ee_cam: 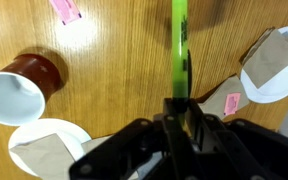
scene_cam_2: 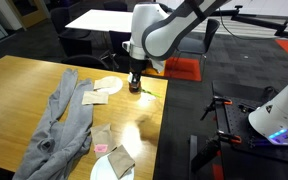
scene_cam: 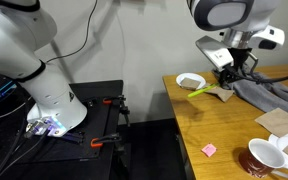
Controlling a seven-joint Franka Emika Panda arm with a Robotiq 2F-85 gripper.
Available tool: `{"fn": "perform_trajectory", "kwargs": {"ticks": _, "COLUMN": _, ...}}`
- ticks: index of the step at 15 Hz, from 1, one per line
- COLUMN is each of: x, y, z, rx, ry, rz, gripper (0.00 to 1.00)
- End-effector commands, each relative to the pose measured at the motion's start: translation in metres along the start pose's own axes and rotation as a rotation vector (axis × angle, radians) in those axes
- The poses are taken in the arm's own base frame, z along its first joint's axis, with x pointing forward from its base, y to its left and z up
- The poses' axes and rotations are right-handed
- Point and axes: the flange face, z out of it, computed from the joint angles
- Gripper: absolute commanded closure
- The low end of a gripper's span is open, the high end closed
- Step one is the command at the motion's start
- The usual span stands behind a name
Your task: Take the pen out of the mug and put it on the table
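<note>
Gripper (ee_cam: pixel 181 106) clamped on the pen (ee_cam: pixel 179 45): thin, straight, glossy yellow-green stick jutting from the fingers over the table (ee_cam: pixel 124 50), light wood with fine grain. Pen is clear of the mug (ee_cam: pixel 29 78), round, dark red-brown outside, white inside, well apart. Can't tell if the tip touches wood. Crumpled grey cloth (scene_cam: pixel 274 95) nearby

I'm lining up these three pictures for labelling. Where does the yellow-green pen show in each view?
In an exterior view: the pen is right of centre, slanting out from under the claw beside the white bowl.
In an exterior view: too small to make out; it would be at the claw, upper centre.
Wrist view: the pen is an upright green strip, top centre, running down into the claw.
Shared landmark: the claw gripping it.
</note>
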Motion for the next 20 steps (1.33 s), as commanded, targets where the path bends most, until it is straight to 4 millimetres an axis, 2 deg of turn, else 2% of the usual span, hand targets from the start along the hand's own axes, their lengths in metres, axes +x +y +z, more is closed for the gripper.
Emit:
{"fn": "perform_trajectory", "kwargs": {"ticks": 1, "x": 0.017, "y": -0.014, "z": 0.021, "rx": -0.002, "ry": -0.078, "rz": -0.061, "gripper": 0.96}}
{"fn": "perform_trajectory", "kwargs": {"ticks": 6, "x": 0.036, "y": -0.035, "z": 0.054, "rx": -0.055, "ry": -0.136, "rz": -0.149, "gripper": 0.96}}
{"fn": "perform_trajectory", "kwargs": {"ticks": 9, "x": 0.044, "y": -0.040, "z": 0.072, "rx": -0.067, "ry": -0.142, "rz": -0.198, "gripper": 0.96}}
{"fn": "perform_trajectory", "kwargs": {"ticks": 20, "x": 0.052, "y": -0.033, "z": 0.131, "rx": -0.089, "ry": -0.151, "rz": -0.266, "gripper": 0.96}}
